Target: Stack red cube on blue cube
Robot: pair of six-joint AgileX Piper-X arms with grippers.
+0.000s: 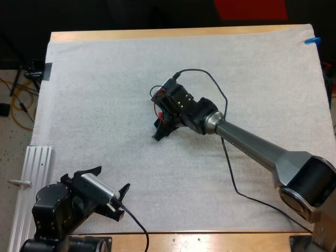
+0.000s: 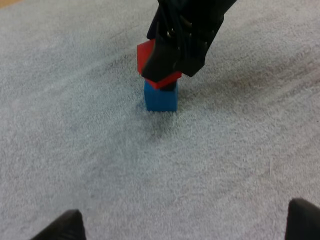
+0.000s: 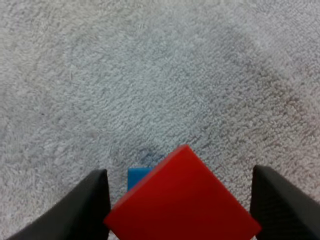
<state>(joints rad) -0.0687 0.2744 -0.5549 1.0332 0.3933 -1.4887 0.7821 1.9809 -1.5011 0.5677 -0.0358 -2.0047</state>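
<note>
In the left wrist view, the red cube (image 2: 146,56) sits tilted on top of the blue cube (image 2: 161,98), which stands on the white mat (image 2: 75,125). My right gripper (image 2: 172,55) grips the red cube from above. Its own camera shows the red cube (image 3: 182,202) pressed between the two black fingers of the right gripper (image 3: 179,176), with a sliver of the blue cube (image 3: 137,176) just beneath. In the high view the right gripper (image 1: 160,131) is at the mat's middle. My left gripper (image 1: 113,197) rests open near the front edge, facing the stack.
The white mat (image 1: 105,105) covers most of the wooden table (image 1: 157,34). A ribbed metal rail (image 1: 31,178) lies along the left side by my left arm. A black cable (image 1: 231,173) trails over the mat beside my right arm.
</note>
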